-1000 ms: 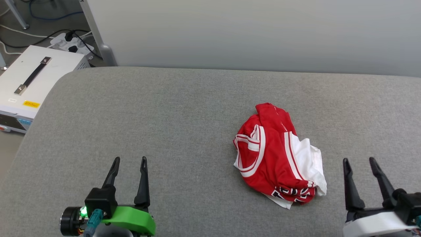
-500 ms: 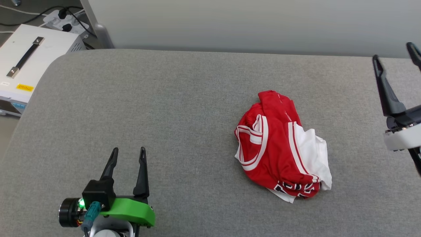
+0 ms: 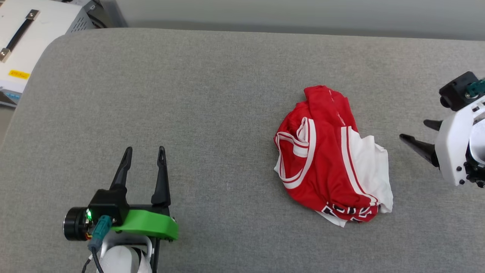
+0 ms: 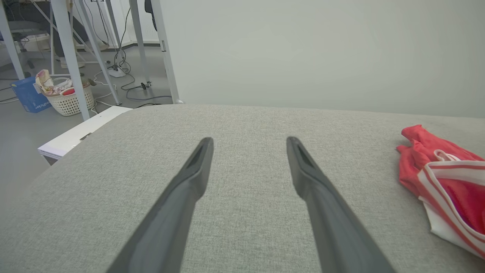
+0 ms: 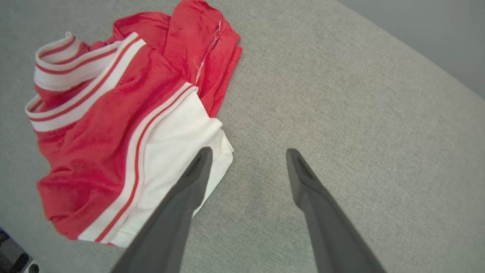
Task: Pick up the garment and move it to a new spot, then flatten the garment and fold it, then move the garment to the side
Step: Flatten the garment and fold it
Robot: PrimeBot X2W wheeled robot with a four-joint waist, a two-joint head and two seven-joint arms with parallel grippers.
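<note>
The garment (image 3: 326, 159) is a red jersey with white sleeve fabric and red-white striped trim, lying crumpled on the grey padded surface right of centre; black white-outlined letters show at its near edge. It also appears in the left wrist view at the right edge (image 4: 447, 182) and in the right wrist view (image 5: 125, 125). My right gripper (image 3: 415, 132) is open just right of the garment, fingers pointing left at it, above the cloth and apart from it (image 5: 246, 151). My left gripper (image 3: 144, 149) stands open at the lower left, far from the garment (image 4: 248, 140).
The grey padded surface (image 3: 189, 94) has a rounded far-left corner. A white equipment case (image 3: 22, 38) with a black handle stands off that corner. A pale wall runs behind the far edge. In the left wrist view, a laundry basket (image 4: 72, 98) and table legs stand on the floor.
The head camera has tilted down. My right gripper moved from the lower right, swung round and now points left at the garment. The left gripper has moved a little forward and the garment has not moved.
</note>
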